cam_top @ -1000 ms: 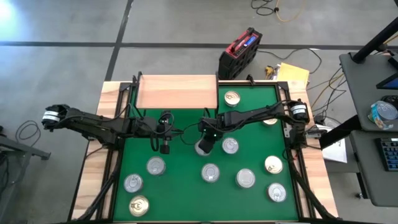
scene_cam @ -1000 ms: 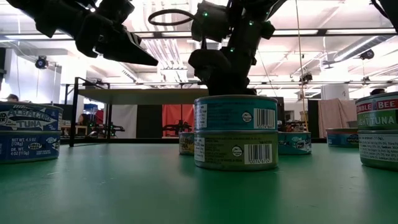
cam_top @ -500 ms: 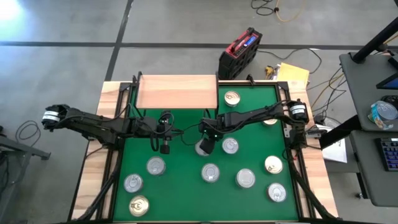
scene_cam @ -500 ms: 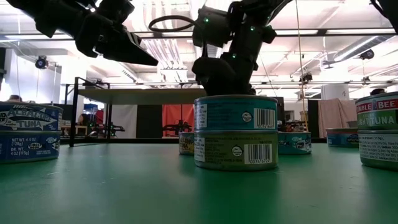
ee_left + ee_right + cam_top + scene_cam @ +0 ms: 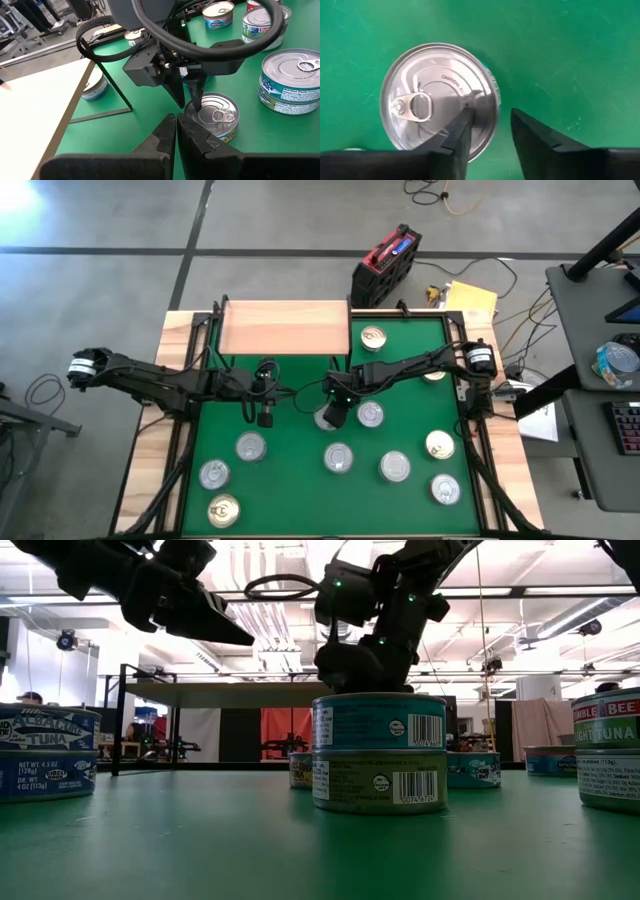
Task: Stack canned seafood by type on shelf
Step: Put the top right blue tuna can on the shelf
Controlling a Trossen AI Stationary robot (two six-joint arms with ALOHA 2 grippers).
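Green mat (image 5: 290, 480), right gripper (image 5: 490, 127) part-open at single tin (image 5: 437, 95)

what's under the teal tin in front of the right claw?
A second tin, olive-labelled, sits directly beneath the teal tin, resting on the green mat. Its lid is covered. The right claw is behind the stack, down at a single tin.

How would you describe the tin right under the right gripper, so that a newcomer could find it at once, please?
Start at the green mat and look to its middle, just in front of the wooden shelf. There the right gripper is down at a single tin. The tin meant is that one: silver-topped, resting on the mat, behind the teal-on-olive stack.
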